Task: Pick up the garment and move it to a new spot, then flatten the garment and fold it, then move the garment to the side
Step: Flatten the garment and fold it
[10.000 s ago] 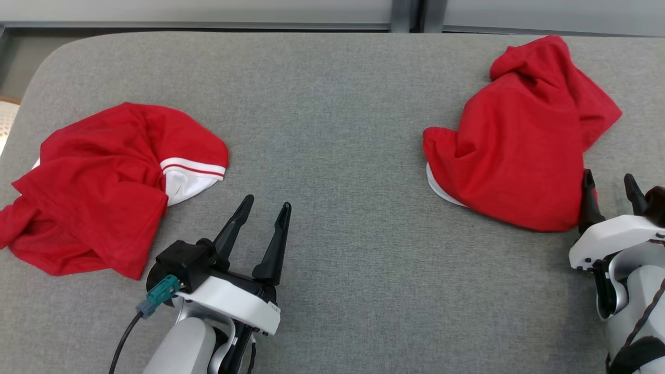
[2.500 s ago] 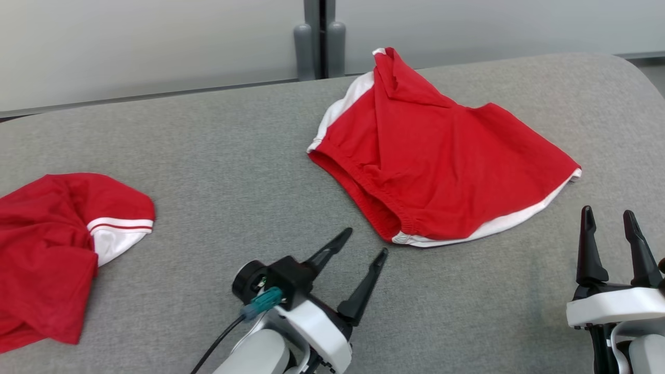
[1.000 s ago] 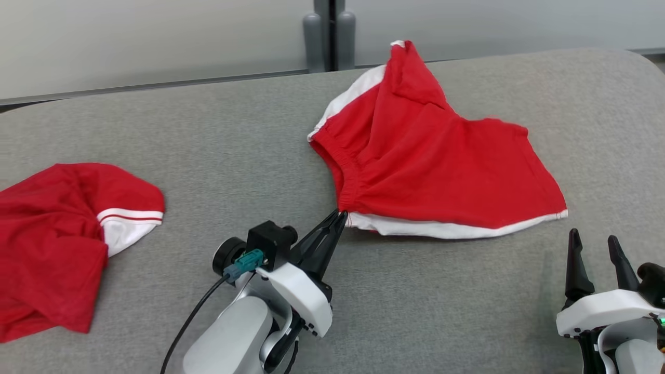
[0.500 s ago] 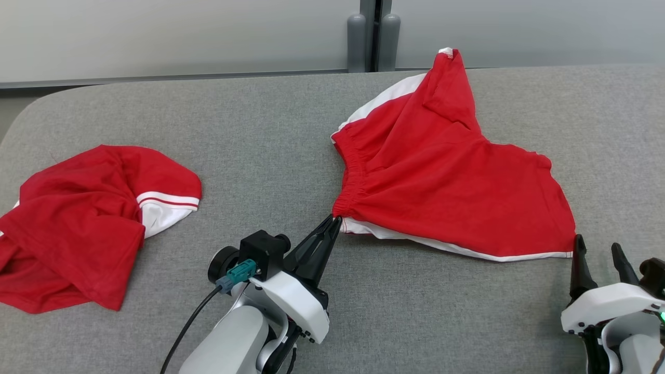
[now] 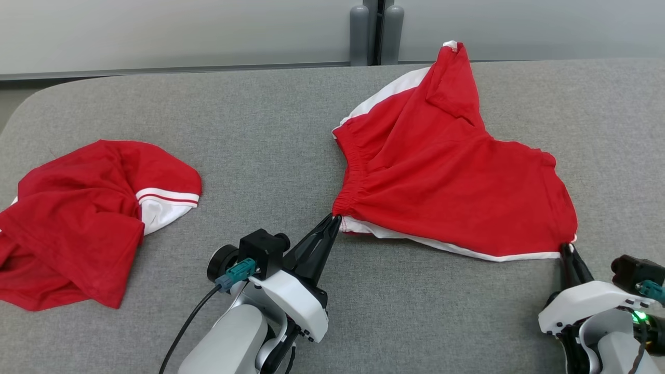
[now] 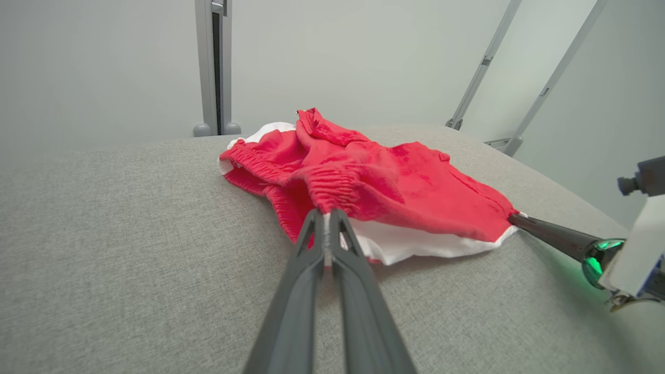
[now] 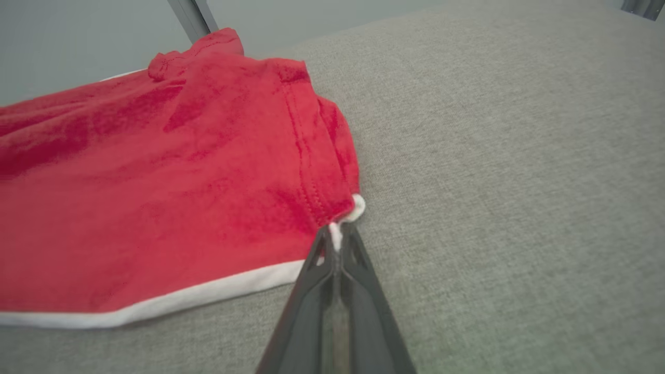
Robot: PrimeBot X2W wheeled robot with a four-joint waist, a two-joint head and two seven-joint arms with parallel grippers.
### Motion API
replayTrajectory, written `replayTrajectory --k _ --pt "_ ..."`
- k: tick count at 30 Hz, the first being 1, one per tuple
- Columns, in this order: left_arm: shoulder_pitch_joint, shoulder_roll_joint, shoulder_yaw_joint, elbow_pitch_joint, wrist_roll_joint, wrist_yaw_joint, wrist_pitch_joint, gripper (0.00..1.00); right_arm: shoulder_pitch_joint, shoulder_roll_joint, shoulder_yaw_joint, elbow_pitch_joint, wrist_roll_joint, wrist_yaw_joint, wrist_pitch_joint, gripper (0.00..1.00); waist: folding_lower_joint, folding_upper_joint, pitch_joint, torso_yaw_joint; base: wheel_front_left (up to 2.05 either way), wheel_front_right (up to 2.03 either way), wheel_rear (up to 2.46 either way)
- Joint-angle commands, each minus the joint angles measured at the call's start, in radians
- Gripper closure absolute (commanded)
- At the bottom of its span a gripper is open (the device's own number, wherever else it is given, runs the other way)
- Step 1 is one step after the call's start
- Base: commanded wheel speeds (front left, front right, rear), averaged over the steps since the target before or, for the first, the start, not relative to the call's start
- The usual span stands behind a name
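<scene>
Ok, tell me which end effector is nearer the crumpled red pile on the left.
Left. The left end effector sits right of the crumpled pile, gripping the spread garment; the right end effector grips its far corner, farther off.

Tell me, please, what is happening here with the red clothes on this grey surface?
The robot is handling a red garment with white trim that lies on a grey padded table. Its left tool is shut on the gathered elastic edge at the near left corner. Its right tool is shut on the near right corner. The cloth lies partly spread between them, with creases. A second crumpled red garment lies apart at the left.
</scene>
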Motion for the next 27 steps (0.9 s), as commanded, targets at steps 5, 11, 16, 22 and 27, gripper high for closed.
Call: replayTrajectory --k 5,11,16,22,27 --pt "0.008 0.009 0.027 -0.009 -0.013 -0.001 -0.001 1.00 -0.014 -0.023 0.077 -0.065 0.071 0.000 -0.035 1.00 0.0000 0.0000 -0.026 -0.010 0.00 0.00 0.00" --pt "-0.048 0.061 0.022 -0.071 -0.034 -0.001 -0.001 1.00 -0.044 -0.068 0.174 -0.221 0.150 0.000 -0.069 1.00 0.0000 0.0000 -0.081 -0.022 0.00 0.00 0.00" --pt "-0.110 0.102 0.020 -0.113 -0.044 -0.001 -0.001 1.00 -0.074 -0.102 0.203 -0.331 0.175 0.000 -0.083 1.00 0.0000 0.0000 -0.128 -0.028 0.00 0.00 0.00" --pt "-0.283 0.176 -0.010 -0.181 -0.062 -0.001 0.047 1.00 -0.142 -0.106 0.163 -0.502 0.183 0.000 -0.079 1.00 0.0000 0.0000 -0.209 -0.029 0.00 0.00 0.00" --pt "-0.413 0.211 -0.014 -0.243 -0.103 -0.001 0.139 1.00 -0.193 -0.059 0.107 -0.608 0.156 0.000 -0.018 1.00 0.0000 0.0000 -0.242 -0.033 0.00 0.00 0.00"
